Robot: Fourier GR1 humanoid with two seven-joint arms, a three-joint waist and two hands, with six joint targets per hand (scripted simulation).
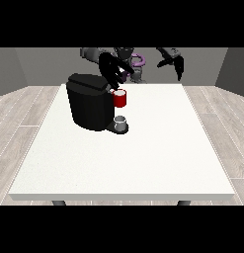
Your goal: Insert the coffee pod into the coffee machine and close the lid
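White tabletop (143, 163) fills the middle of the room, and the robot (124, 54) stands small behind its far edge. On the left part of the table sits the black coffee machine (89, 106), a squat dark block with its lid (88, 81) still raised open. At the machine's front, right up under the head, there's a red thing at the machine (119, 99), a short cylinder with a pale top. Below that, on the machine's low base, stands a small grey cup-shaped thing (120, 122); I can't tell whether that one is the coffee pod, so I'll leave it as a grey thing.

Now the hands. The hand at the view's left (111, 70) hangs just above the machine's upper right corner, close over the red thing, with its dark fingers pointing down and spread somewhat. Whether it's pinching anything, I can't tell from here; the fingers blend into the machine's black. The hand at the view's right (173, 63) is held up in the air past the table's far edge, well apart from the machine, fingers hanging relaxed and apart, holding nothing.

Behind the table, grey plank flooring (24, 113) runs out on both sides, grey wall (54, 64) beyond.
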